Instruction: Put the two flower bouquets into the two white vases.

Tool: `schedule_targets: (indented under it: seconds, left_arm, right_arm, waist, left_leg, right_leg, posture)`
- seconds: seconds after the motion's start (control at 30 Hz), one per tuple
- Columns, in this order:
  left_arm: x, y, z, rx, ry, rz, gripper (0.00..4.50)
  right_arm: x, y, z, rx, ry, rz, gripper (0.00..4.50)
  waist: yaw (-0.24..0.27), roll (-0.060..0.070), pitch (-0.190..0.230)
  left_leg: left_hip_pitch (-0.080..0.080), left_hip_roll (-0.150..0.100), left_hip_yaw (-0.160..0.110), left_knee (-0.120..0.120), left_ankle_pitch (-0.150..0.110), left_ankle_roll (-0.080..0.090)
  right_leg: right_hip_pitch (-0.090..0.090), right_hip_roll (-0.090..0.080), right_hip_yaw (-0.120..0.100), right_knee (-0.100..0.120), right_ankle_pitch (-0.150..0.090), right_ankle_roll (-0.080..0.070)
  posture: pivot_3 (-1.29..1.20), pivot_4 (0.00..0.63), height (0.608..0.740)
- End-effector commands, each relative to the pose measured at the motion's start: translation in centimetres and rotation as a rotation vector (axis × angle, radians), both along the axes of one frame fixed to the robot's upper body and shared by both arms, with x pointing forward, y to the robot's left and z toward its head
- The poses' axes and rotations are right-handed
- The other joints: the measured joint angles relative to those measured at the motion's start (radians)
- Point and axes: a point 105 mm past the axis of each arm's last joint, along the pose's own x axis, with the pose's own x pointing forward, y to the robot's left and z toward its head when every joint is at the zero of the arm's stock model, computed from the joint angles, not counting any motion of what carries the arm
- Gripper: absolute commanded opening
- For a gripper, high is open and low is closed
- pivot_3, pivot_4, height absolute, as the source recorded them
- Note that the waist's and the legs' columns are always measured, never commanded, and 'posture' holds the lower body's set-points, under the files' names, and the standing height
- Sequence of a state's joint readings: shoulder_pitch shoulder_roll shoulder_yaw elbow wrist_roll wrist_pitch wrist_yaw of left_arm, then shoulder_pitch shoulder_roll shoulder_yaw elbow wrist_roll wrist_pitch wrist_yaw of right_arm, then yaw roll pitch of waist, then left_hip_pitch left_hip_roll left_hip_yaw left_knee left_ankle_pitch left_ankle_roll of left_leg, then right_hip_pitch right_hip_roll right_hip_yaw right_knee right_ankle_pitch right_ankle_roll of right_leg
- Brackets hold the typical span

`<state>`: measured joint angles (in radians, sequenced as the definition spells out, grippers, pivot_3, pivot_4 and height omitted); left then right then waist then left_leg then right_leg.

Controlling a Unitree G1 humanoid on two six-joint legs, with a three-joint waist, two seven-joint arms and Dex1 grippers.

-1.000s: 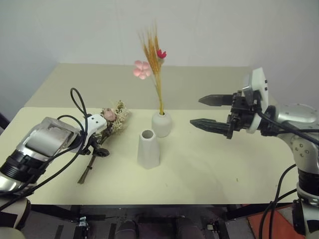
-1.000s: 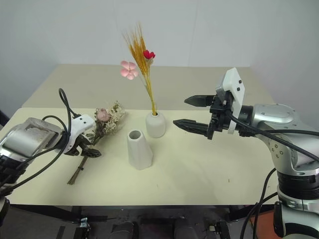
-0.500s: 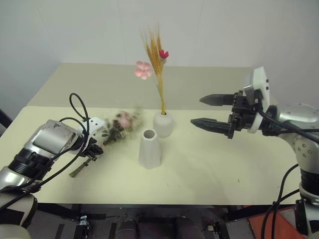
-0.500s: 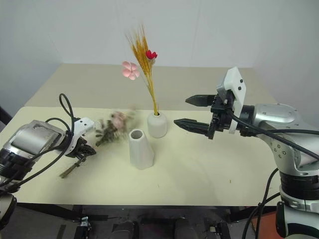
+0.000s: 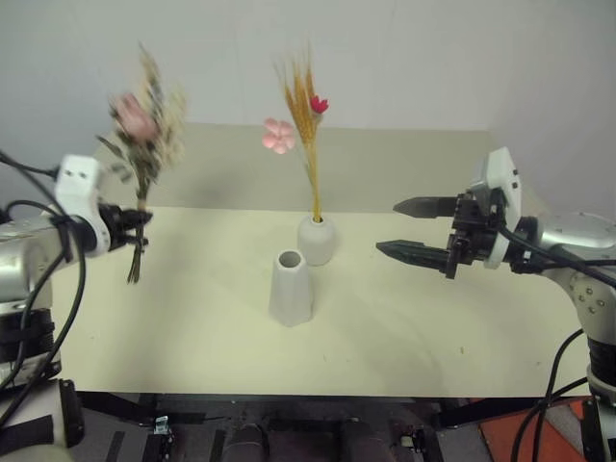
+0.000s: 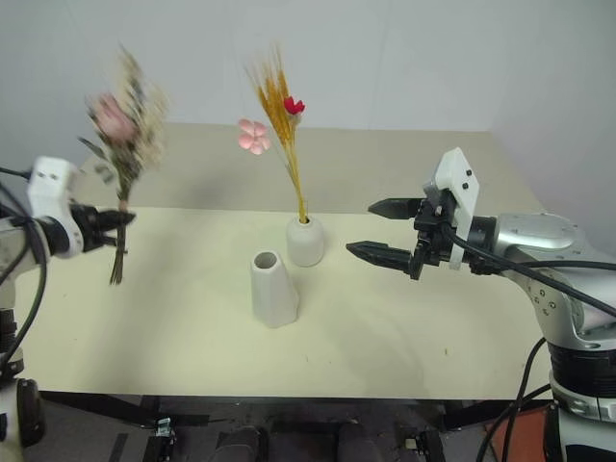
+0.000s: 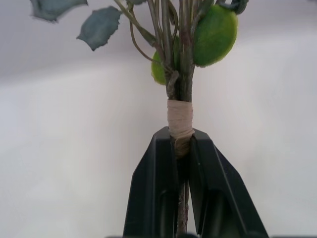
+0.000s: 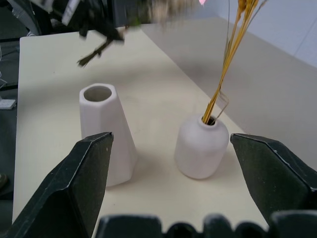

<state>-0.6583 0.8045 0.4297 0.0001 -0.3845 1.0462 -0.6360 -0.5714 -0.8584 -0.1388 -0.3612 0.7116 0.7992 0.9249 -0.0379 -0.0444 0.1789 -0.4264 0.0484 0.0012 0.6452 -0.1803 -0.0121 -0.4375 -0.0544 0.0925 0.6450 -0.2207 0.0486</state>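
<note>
Left gripper (image 5: 135,218): pinching the taped stems of the bushy bouquet (image 5: 144,115), held upright above the table (image 5: 192,327).
Right gripper (image 5: 409,228): fingers spread, empty (near the vases).
Round vase (image 5: 316,239): holds wheat bouquet (image 5: 306,106).
Cone vase (image 5: 289,287): empty, just in front.

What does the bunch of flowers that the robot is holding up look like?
The bushy bouquet is a dried-looking bunch with a pink rose at the top, pale feathery sprigs around it and some green leaves lower down. Its thin brown stems are tied together with a band of tan tape. It stands nearly upright in the air, above the table and touching nothing there. The left hand is shut on the stems just at the tape, and the stem ends hang down below the grip.
</note>
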Motion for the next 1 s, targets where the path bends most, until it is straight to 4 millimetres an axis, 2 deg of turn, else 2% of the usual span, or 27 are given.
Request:
schedule_targets:
  seconds: [0.03,0.13,0.23,0.3,0.37,0.47,0.63,0.73,1.0]
  left_arm:
    - [-3.2,-3.2,7.7,-0.087,-0.428,-0.224,0.08]
    - [-5.9,-7.0,10.6,-0.18,-0.558,-0.516,0.08]
    - [-7.9,-9.8,12.5,-0.253,-0.612,-0.757,0.08]
    - [-8.4,-11.0,13.4,-0.31,-0.624,-0.865,0.08]
    - [-7.9,-13.0,13.4,-0.38,-0.575,-0.969,0.08]
    - [-7.2,-15.6,12.1,-0.398,-0.488,-1.09,0.08]
    - [-5.5,-17.4,9.6,-0.391,-0.377,-1.153,0.08]
    - [-4.9,-18.1,8.2,-0.385,-0.342,-1.176,0.08]
    - [-5.2,-18.8,5.0,-0.304,-0.317,-1.229,0.08]
  right_arm:
    - [-0.6,-0.7,0.9,-0.019,-0.06,0.007,4.5]
    - [-0.6,-1.1,0.6,-0.023,-0.045,0.012,4.5]
    - [-0.3,-1.3,0.3,-0.028,-0.047,-0.003,4.5]
    - [-0.3,-1.2,0.1,-0.028,-0.051,-0.007,4.5]
    - [-0.4,-1.1,0.0,-0.02,-0.062,-0.017,4.5]
    - [-0.6,-1.2,0.1,-0.01,-0.081,-0.044,4.5]
    - [-1.2,-1.8,0.0,-0.004,-0.095,-0.089,4.5]
    - [-1.4,-2.0,-0.1,0.003,-0.099,-0.111,4.5]
    - [-1.8,-2.1,0.1,0.027,-0.099,-0.134,4.5]
  waist:
    - [0.007,0.0,0.0]
    - [0.013,0.0,0.0]
    - [0.012,0.0,0.0]
    - [0.01,0.0,0.0]
    - [0.009,0.0,0.0]
    - [0.006,0.0,0.0]
    - [-0.005,0.0,0.0]
    - [-0.009,0.0,0.0]
    - [-0.006,0.0,0.0]
  left_leg:
    - [0.0,-0.001,0.0,0.0,0.0,0.0]
    - [0.0,-0.001,0.0,0.001,0.0,0.0]
    - [0.002,-0.001,0.0,0.001,0.0,0.0]
    - [0.004,-0.001,0.0,0.001,0.0,0.0]
    - [0.005,-0.001,0.0,0.001,0.0,0.0]
    - [0.011,-0.001,0.0,0.001,0.0,0.0]
    - [0.011,-0.001,0.0,0.001,0.0,0.0]
    - [0.011,-0.001,0.0,0.0,0.0,0.0]
    - [0.011,-0.001,0.0,0.0,0.0,0.0]
  right_leg:
    - [0.001,-0.001,0.0,-0.001,0.0,0.0]
    - [0.002,-0.001,0.0,-0.002,0.001,0.001]
    - [0.003,-0.001,0.0,-0.002,0.0,0.004]
    - [0.005,-0.001,0.0,-0.002,-0.002,0.008]
    - [0.007,0.0,0.0,-0.002,-0.003,0.008]
    - [0.014,-0.001,0.0,-0.004,-0.003,0.009]
    - [0.014,-0.001,0.0,-0.004,-0.003,0.009]
    - [0.014,-0.001,0.001,-0.004,-0.003,0.009]
    - [0.014,0.0,0.001,-0.004,-0.003,0.009]
  posture:
    - [0.0,0.15,0.74]
    - [0.0,0.15,0.74]
    - [0.0,0.15,0.74]
    - [0.0,0.15,0.74]
    - [0.0,0.15,0.74]
    - [0.0,0.15,0.74]
    - [0.0,0.15,0.74]
    - [0.0,0.15,0.74]
    - [0.0,0.15,0.74]
